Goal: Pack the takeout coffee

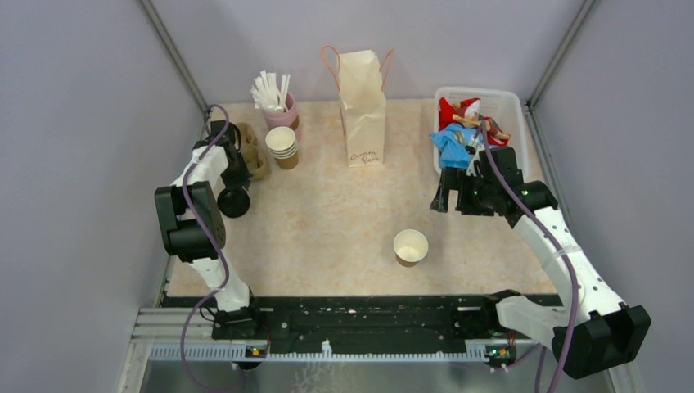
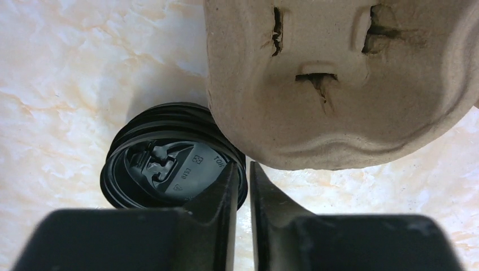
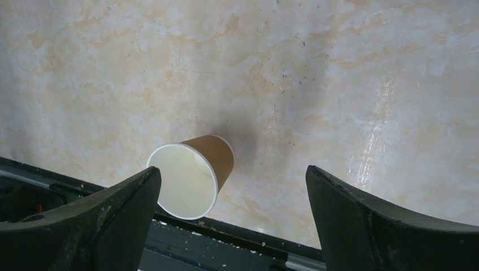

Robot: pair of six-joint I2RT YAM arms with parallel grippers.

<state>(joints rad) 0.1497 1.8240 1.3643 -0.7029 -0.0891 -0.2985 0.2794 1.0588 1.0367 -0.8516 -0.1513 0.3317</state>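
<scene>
**Bench state, packing run**

Paper bag (image 1: 362,106), upper centre, bore one handwritten line, too small to read; black lid (image 2: 169,169) carried embossed marks, illegible; marbled beige table (image 1: 327,205), grey walls; brown paper cup (image 1: 410,246) stood lidless, lower centre; left gripper (image 2: 242,172) jaws nearly together at lid rim, grip undeterminable; right gripper (image 3: 234,172) jaws wide apart, empty.

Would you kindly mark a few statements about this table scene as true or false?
1. The lone brown cup near the front has no lid. True.
2. The right gripper is shut. False: its jaws stand wide open.
3. The paper bag lies flat. False: it stands upright at the far edge.
4. The black lids lie next to the cardboard cup carrier. True.
5. The straws lie scattered flat. False: they stand in a pink cup.
</scene>
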